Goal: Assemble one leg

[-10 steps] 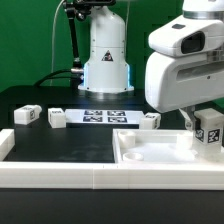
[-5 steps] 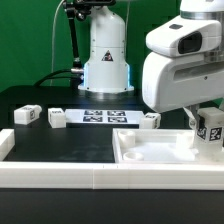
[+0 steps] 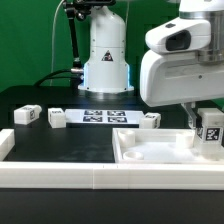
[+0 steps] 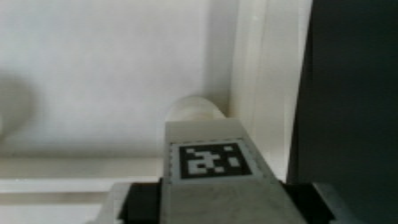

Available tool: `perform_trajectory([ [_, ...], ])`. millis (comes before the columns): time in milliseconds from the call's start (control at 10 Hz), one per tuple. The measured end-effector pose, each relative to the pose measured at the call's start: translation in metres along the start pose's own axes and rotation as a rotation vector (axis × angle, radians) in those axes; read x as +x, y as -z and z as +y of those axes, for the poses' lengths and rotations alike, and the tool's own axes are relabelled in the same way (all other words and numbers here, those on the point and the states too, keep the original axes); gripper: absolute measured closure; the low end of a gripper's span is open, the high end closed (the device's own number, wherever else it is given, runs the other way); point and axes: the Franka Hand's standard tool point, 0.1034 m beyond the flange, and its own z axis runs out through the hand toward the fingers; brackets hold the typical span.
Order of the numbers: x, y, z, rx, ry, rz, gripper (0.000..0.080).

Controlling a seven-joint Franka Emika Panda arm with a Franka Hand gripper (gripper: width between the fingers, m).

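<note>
My gripper (image 3: 207, 128) is shut on a leg (image 3: 210, 130), a small white block with a black-and-white tag, and holds it upright over the right corner of the large white tray-like piece (image 3: 150, 158). In the wrist view the leg (image 4: 214, 155) fills the space between my fingers (image 4: 134, 200) and points at a rounded corner recess (image 4: 201, 105) of the tray piece (image 4: 107, 60). Three more legs lie on the table: one (image 3: 27, 115) at the exterior view's left, one (image 3: 57, 118) beside it, and one (image 3: 150, 121) behind the tray piece.
The marker board (image 3: 105, 116) lies flat in front of the robot base (image 3: 106, 70). A white rail (image 3: 60, 180) runs along the table's front edge, with a raised end (image 3: 6, 145) at the exterior view's left.
My gripper with the leg has hardly moved. The other legs have not moved.
</note>
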Motion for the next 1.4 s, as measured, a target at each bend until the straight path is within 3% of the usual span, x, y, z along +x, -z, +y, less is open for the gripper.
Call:
perform_trajectory([
  [600,0.001,-0.002,-0.004,0.018,-0.572,0.048,0.0503],
  [900,0.000,-0.003,-0.005,0.020,-0.634,0.044,0.0502],
  [1000,0.000,-0.003,-0.005,0.020,-0.621,0.043,0.0319],
  [1100,0.000,-0.004,-0.005,0.017,-0.550,0.039,0.0319],
  [1200,0.000,-0.003,-0.009,0.014,-0.537,0.032,0.0181],
  [1400,-0.001,-0.002,-0.014,-0.004,-0.392,0.024,0.0152],
])
